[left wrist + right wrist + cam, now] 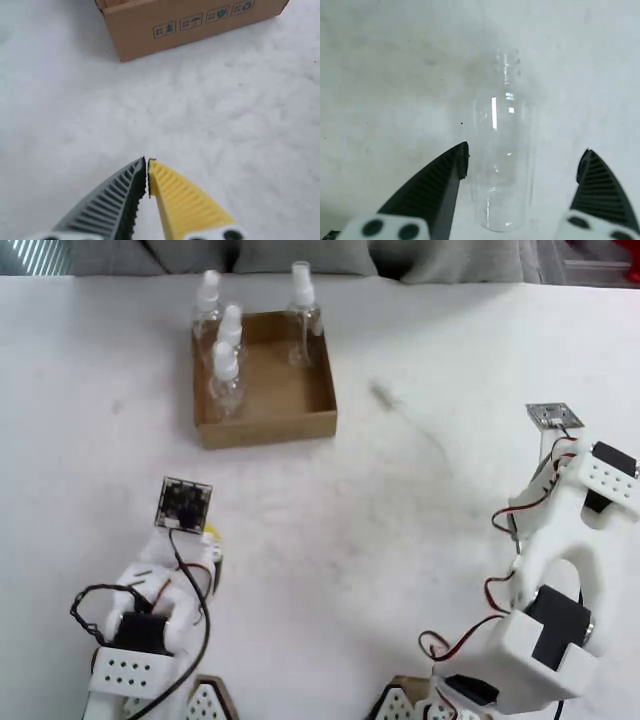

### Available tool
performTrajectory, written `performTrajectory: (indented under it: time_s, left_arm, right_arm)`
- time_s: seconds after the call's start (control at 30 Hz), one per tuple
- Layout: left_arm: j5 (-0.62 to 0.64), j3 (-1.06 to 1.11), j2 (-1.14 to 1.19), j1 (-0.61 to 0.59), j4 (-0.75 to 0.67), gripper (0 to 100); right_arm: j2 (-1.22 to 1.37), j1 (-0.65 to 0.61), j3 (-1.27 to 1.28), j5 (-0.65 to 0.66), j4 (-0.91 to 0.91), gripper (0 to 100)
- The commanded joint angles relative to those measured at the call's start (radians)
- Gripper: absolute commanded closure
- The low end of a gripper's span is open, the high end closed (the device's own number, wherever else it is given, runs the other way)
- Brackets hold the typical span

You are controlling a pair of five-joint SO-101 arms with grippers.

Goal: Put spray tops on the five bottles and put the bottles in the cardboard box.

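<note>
My left gripper (pixel 147 162) was clenched, its grey finger (pixel 112 200) and yellow finger (pixel 182 200) meeting tip to tip with nothing between them. It hung over the bare white table (pixel 420 520), pointing towards the cardboard box (pixel 265 428), with a stretch of tabletop between the fingertips and the box's near wall. From the high view my left arm (pixel 150 610) sat folded at the near edge of the table, on the same side as the box. Inside the box stood four topped bottles (pixel 225 380), all upright. Three were bunched along its left side and one was at its far right corner, and each carried a white spray top. My right gripper (pixel 526 150) was spread wide and grasped nothing. Its two black fingers (pixel 440 185) stood on either side of a clear bottle (pixel 504 145) that seemed to lie on its side on the table, base towards me and neck pointing away. The threaded neck was bare, with no spray top on it. One fingertip was just beside the bottle's wall, though I could not tell whether it touched, and the other was well off to the far side. In the high view my right arm (pixel 560 570) reached out over the table, well apart from the box.
</note>
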Motion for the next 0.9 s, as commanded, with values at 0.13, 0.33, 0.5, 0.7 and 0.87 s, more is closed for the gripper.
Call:
performTrajectory:
  time_s: [0.13,0.33,0.5,0.7,0.87]
  left_arm:
    - [-0.009,-0.005,-0.013,-0.007,0.008,98]
    - [-0.009,-0.005,-0.013,-0.007,0.008,98]
    - [-0.009,-0.005,-0.013,-0.007,0.008,98]
    - [-0.009,-0.005,-0.013,-0.007,0.008,98]
    - [-0.009,-0.005,-0.013,-0.007,0.008,98]
  right_arm:
    - [-0.153,-0.048,-0.097,0.003,0.128,69.5]
    - [-0.168,-0.188,-0.158,0.003,0.162,89.1]
    - [-0.168,-0.317,-0.193,0.003,0.156,91.9]
    - [-0.150,-0.358,-0.207,0.002,0.010,78.3]
    - [-0.035,-0.366,-0.259,0.005,-0.102,79.4]
